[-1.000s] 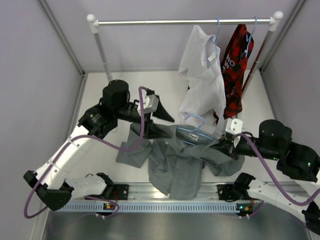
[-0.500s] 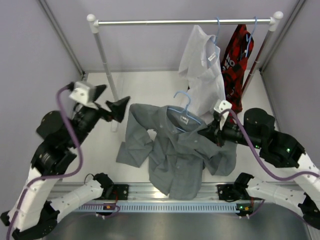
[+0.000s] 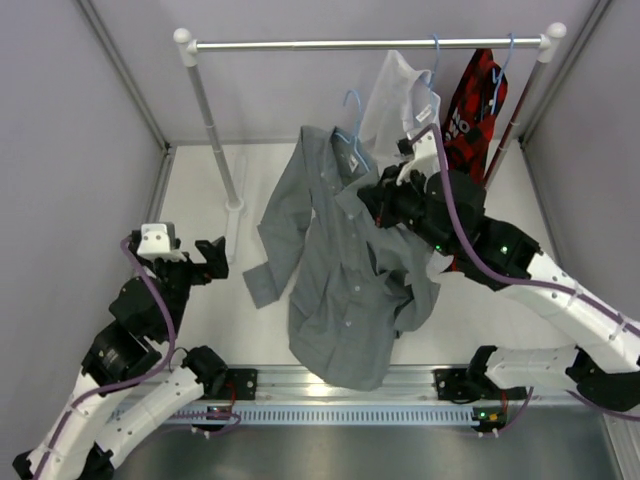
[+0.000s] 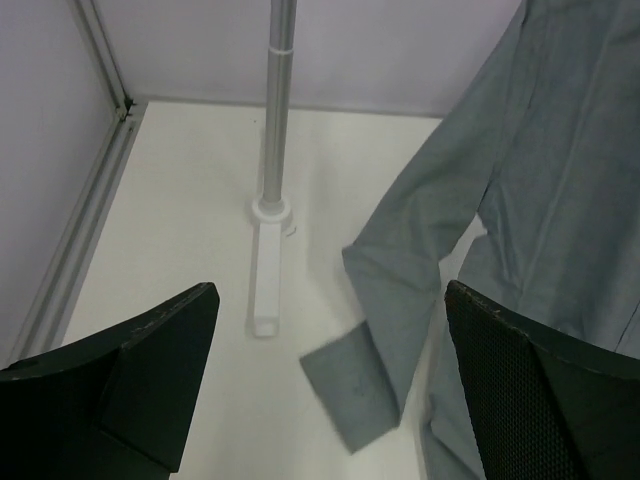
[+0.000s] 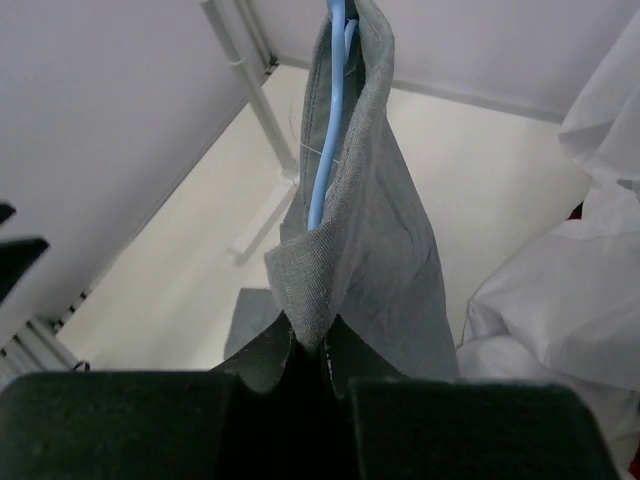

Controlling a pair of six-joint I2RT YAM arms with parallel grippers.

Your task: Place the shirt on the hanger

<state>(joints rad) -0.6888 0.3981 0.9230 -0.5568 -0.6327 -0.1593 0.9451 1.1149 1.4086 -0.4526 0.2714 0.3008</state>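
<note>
The shirt (image 3: pixel 340 270) is held aloft at the centre of the overhead frame, draped from the hanger (image 5: pixel 322 150), whose hook is seen below the rail (image 3: pixel 300 44), left of the white shirt (image 3: pixel 395 100). The jaws of the right gripper (image 5: pixel 312 345) are closed on the collar fabric beside the blue wire. The left gripper (image 3: pixel 210 258), at lower left, is empty with its jaws apart. Whether both shoulders are seated on the wire cannot be told. The dressing appears done, and next the hook would need raising over the rail.
</note>
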